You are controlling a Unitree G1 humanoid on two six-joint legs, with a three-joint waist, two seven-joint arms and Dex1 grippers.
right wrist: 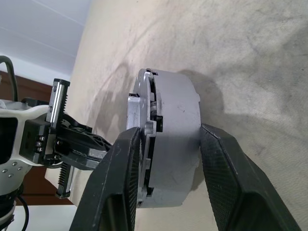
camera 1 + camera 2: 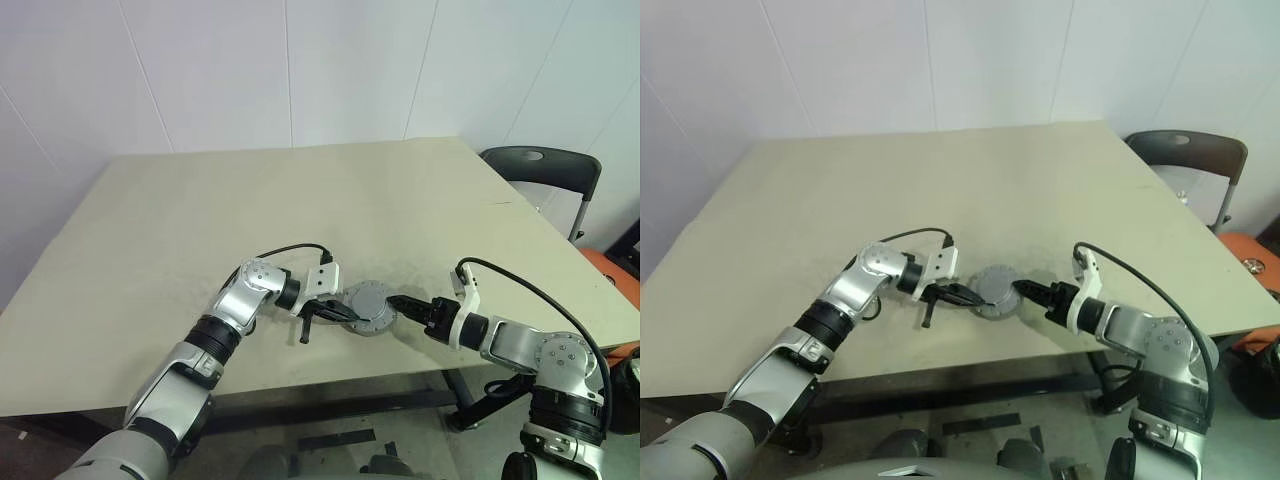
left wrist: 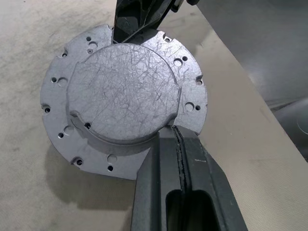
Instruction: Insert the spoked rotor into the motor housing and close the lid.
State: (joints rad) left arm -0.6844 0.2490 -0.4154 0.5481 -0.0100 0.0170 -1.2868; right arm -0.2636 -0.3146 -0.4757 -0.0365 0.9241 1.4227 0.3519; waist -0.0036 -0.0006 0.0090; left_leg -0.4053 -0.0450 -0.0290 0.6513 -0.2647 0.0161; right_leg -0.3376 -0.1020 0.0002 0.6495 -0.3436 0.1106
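The housing (image 2: pixel 371 308) sits near the table's (image 2: pixel 200 220) front edge, its lid (image 3: pixel 122 94) down flat on top. The left gripper (image 3: pixel 179 144), pinched shut, holds nothing and touches the flange; the right gripper (image 1: pixel 168 139) straddles lid and body, part-open. Probably rigid, heavy, slick metal, best squeezed across lid and base.

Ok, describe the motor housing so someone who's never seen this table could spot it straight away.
On the beige table, look near its front edge, between the left gripper and right gripper. The motor housing is a short round silver-grey metal cylinder, lid closed on top, the only metal piece lying there.
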